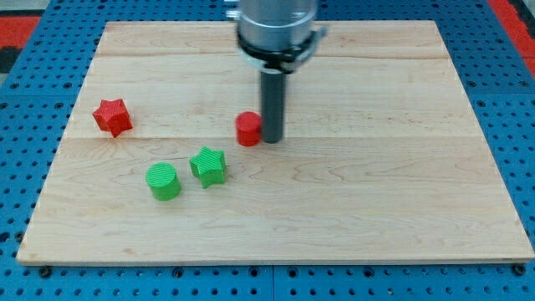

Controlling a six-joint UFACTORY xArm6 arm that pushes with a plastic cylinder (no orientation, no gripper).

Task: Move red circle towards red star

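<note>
My tip (pixel 273 140) (a bare rod, so no fingers to open or shut) touches the right side of the small red plastic circle (pixel 247 130) at frame centre, placed to shove it left across the pale wooden worktop (pixel 401 192) toward the red plastic star (pixel 112 117) at middle left.

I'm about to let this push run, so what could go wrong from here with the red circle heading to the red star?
My tip sits against the red circle on its right side in the view. A push slightly off its centre could make the round block slip past the tip. If the circle drifts toward the view's bottom, it may knock the green star or the green circle. Pushing too far could shove the red star toward the board's left edge.
</note>
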